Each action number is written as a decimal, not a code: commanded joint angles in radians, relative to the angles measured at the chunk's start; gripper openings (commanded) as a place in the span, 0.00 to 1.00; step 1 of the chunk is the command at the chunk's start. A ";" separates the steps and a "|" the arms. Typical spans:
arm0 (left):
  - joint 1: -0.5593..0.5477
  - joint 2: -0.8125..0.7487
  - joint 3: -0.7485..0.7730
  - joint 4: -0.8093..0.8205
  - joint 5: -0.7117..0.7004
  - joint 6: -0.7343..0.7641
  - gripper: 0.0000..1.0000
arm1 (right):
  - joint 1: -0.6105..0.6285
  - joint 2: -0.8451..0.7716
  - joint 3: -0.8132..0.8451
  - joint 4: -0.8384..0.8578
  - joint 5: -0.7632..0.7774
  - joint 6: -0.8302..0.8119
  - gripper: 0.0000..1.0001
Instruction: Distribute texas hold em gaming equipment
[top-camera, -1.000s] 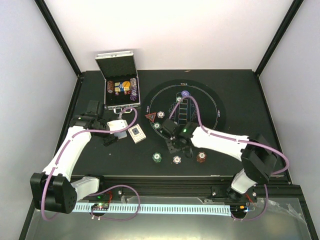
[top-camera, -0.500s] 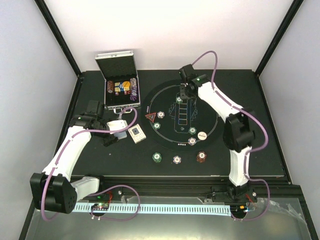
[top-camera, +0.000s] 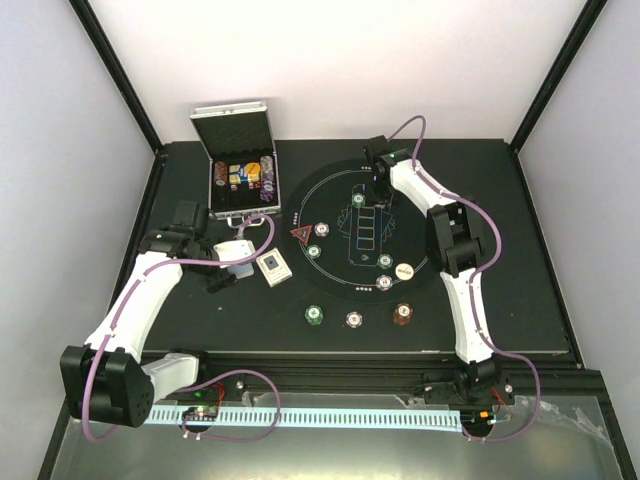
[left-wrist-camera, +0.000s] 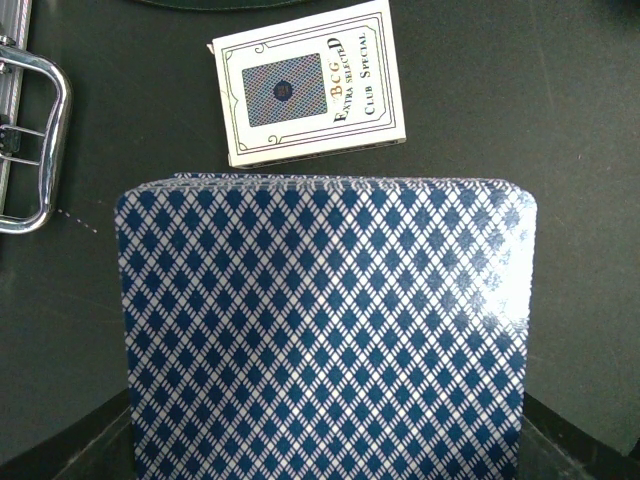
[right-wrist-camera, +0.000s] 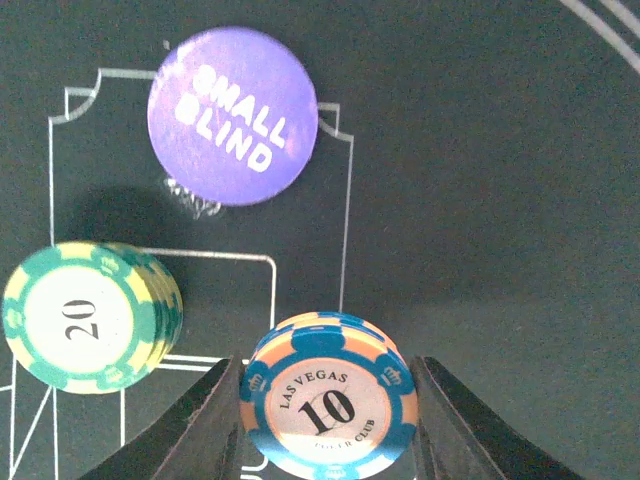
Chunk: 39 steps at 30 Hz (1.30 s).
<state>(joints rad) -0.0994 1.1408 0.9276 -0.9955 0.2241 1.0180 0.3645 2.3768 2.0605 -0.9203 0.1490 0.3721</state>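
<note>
My left gripper (top-camera: 230, 263) hovers left of the round mat (top-camera: 420, 205), shut on a deck of blue diamond-backed cards (left-wrist-camera: 325, 330) that hides its fingers in the left wrist view. The white card box (left-wrist-camera: 310, 82) lies just beyond the deck. Over the far part of the mat, my right gripper (top-camera: 382, 190) is shut on a small stack of blue-and-orange "10" chips (right-wrist-camera: 328, 410), one finger on each side. A purple "small blind" button (right-wrist-camera: 232, 115) and a green "20" chip stack (right-wrist-camera: 85, 318) lie on the mat just ahead.
The open silver case (top-camera: 240, 175) stands at the back left, its clasp (left-wrist-camera: 30, 140) near the deck. A red triangle token (top-camera: 299, 235), several chips and a white button (top-camera: 404, 269) dot the mat. Green (top-camera: 314, 315), white (top-camera: 354, 319) and brown-red (top-camera: 402, 313) chips lie nearer the front edge.
My right arm swung from the mat's near side to its far side, its jaws still closed on the chips. The left arm and deck have not moved.
</note>
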 joint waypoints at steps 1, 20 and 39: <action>0.003 0.004 0.040 -0.003 0.004 0.008 0.01 | 0.005 0.012 -0.024 0.026 -0.030 0.003 0.37; 0.003 0.015 0.041 0.012 -0.017 0.011 0.02 | -0.002 0.267 0.289 -0.053 -0.052 -0.018 0.37; 0.001 0.009 0.040 0.013 -0.014 0.010 0.02 | -0.011 0.106 0.048 0.048 -0.076 -0.028 0.38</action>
<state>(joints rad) -0.0994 1.1652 0.9276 -0.9882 0.2089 1.0180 0.3592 2.5031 2.1700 -0.8524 0.0891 0.3489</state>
